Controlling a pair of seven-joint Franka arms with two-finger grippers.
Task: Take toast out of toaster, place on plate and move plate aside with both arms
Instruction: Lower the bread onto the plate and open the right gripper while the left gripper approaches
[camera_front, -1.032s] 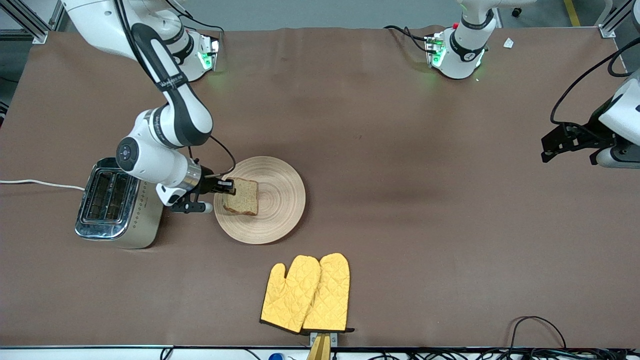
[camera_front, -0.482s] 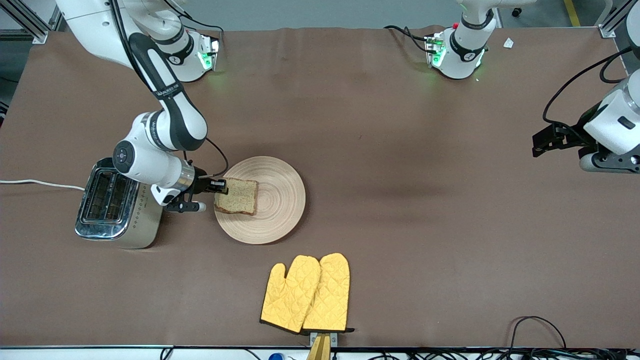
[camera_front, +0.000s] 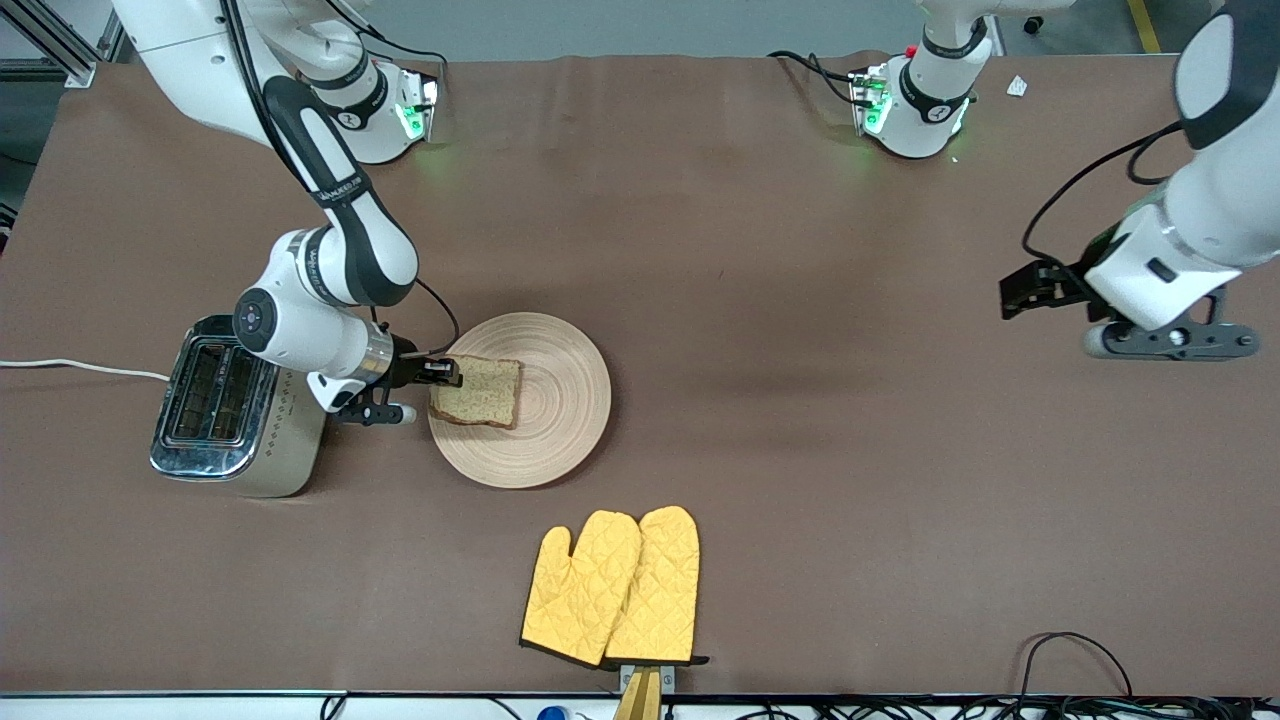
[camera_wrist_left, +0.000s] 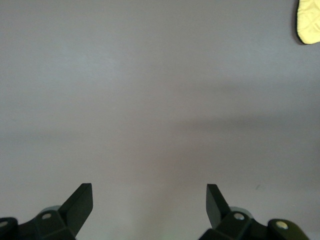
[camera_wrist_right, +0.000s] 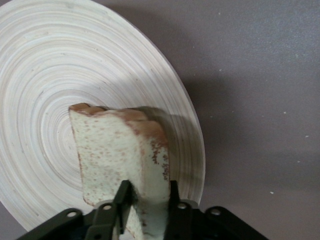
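Observation:
The toast (camera_front: 482, 392), a brown speckled slice, lies nearly flat on the round beige wooden plate (camera_front: 565, 400), on the part nearest the toaster. My right gripper (camera_front: 452, 373) is at the plate's rim and opening around the toast's edge. In the right wrist view the toast (camera_wrist_right: 120, 150) sits between the two fingers of the right gripper (camera_wrist_right: 147, 192), over the plate (camera_wrist_right: 40, 75). My left gripper (camera_front: 1022, 294) hangs open and empty over bare table toward the left arm's end. In the left wrist view its fingers (camera_wrist_left: 150, 195) are wide apart with only table between them.
A chrome two-slot toaster (camera_front: 235, 410) stands beside the plate at the right arm's end, with a white cord running off the table. A pair of yellow oven mitts (camera_front: 615, 585) lies nearer the front camera; one tip shows in the left wrist view (camera_wrist_left: 308, 22).
The toast has tipped down from a tilted pose to lie flatter on the plate. The left arm has moved in from the table's end toward the middle.

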